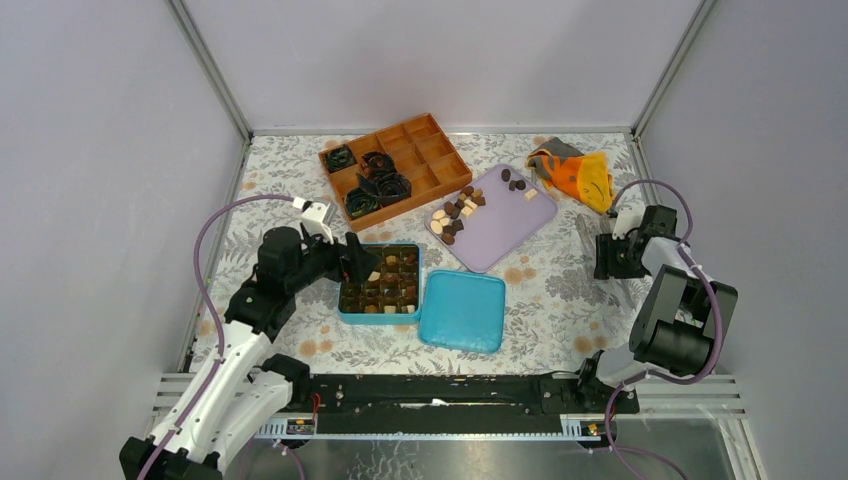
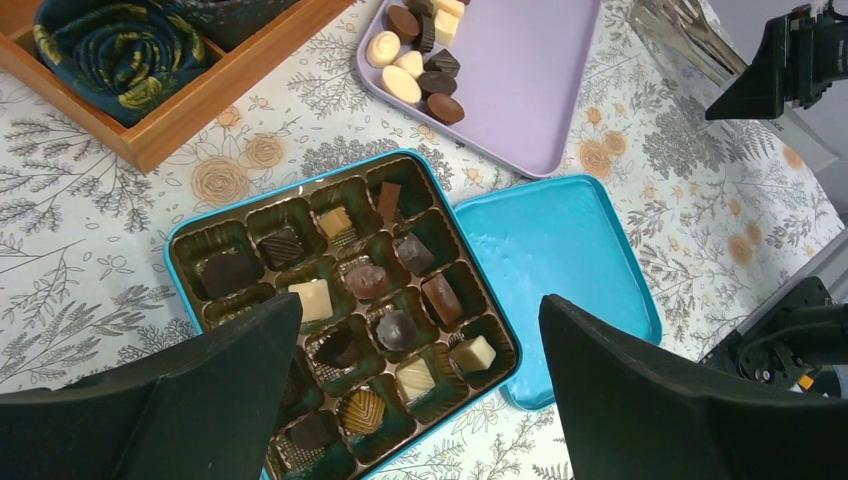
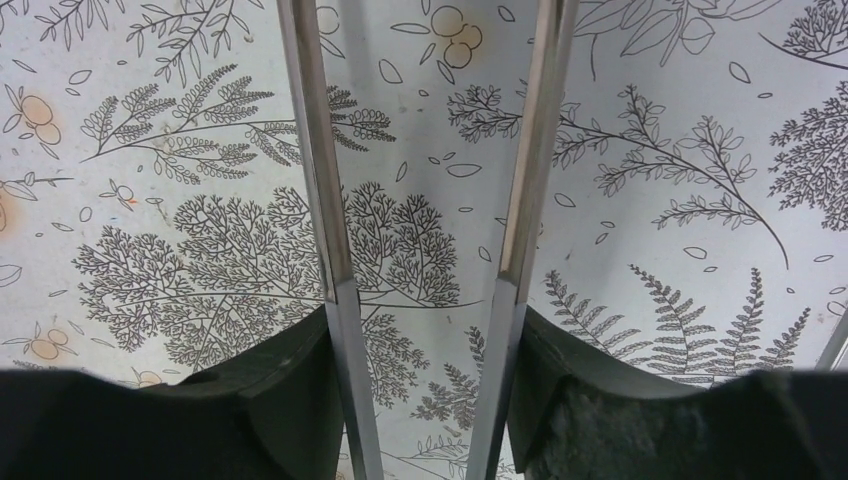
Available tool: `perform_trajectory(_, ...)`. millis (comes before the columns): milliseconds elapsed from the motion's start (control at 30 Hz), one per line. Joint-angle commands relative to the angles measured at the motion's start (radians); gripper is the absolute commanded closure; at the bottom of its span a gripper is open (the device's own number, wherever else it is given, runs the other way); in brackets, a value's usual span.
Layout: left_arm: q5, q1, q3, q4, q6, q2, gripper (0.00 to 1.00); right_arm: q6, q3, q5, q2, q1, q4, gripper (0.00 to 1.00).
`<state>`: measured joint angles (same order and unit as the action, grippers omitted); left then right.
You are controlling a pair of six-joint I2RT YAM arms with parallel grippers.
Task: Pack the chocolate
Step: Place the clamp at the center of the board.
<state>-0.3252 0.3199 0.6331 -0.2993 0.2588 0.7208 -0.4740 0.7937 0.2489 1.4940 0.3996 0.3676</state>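
Left side: my left end effector (image 1: 358,262) hovers over the blue tin (image 1: 380,320), spread wide and holding nothing. Part of the chocolate (image 2: 312,298) sits in the tin's cells, and most cells look filled.

Risk here: fingers this wide span more than one cell, so a descent could nudge seated pieces or shove the tin across the counter (image 1: 290,190).

Centre: the lid (image 1: 462,310) lies against the tin's right side. Behind are the wooden box (image 1: 420,155) with its dark rolled cloths (image 1: 375,185), and the lilac tray (image 1: 500,240) carrying the rest of the chocolate (two loose clusters).

The lid lies in any low path from my right side to the tin.

Right: an orange-and-grey cloth (image 1: 585,178) at the back. My right end effector (image 3: 425,330) is over bare counter, well apart from the tray, closed partway on metal tongs (image 3: 325,200). The tong arms lie along my finger pads. The tips are out of frame, so I cannot tell if they carry anything.

Risk: a slack grip lets the tongs slide or twist.
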Motion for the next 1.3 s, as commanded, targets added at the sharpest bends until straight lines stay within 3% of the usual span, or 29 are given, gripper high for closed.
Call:
perform_trajectory(0,-0.056,0.01,-0.012,0.074,0.01,0.003,0.05,0.006,0.051,0.025,-0.039,0.017,0.011,0.39)
perform_trajectory(233,-0.088,0.024,-0.013,0.082,0.011,0.008,0.05,0.012,0.055,0.065,-0.097,0.044,0.022,0.23)
perform_trajectory(433,-0.126,0.028,-0.005,0.092,0.041,0.006,0.05,0.011,0.058,0.142,-0.181,0.073,0.034,0.17)
perform_trajectory(767,-0.255,0.044,-0.021,0.189,0.316,-0.003,0.07,0.015,-0.001,0.439,-0.437,0.095,-0.013,0.13)
perform_trajectory(867,-0.197,0.105,-0.028,0.198,0.362,-0.02,0.08,0.014,-0.023,0.557,-0.504,0.096,-0.027,0.1)
perform_trajectory(1100,0.094,0.389,-0.015,0.199,0.385,0.001,0.11,-0.044,-0.094,0.819,-0.603,0.097,-0.05,0.0)
perform_trajectory(1267,0.364,0.628,0.012,0.219,0.367,0.1,0.11,-0.094,-0.116,0.866,-0.621,0.097,-0.046,0.0)
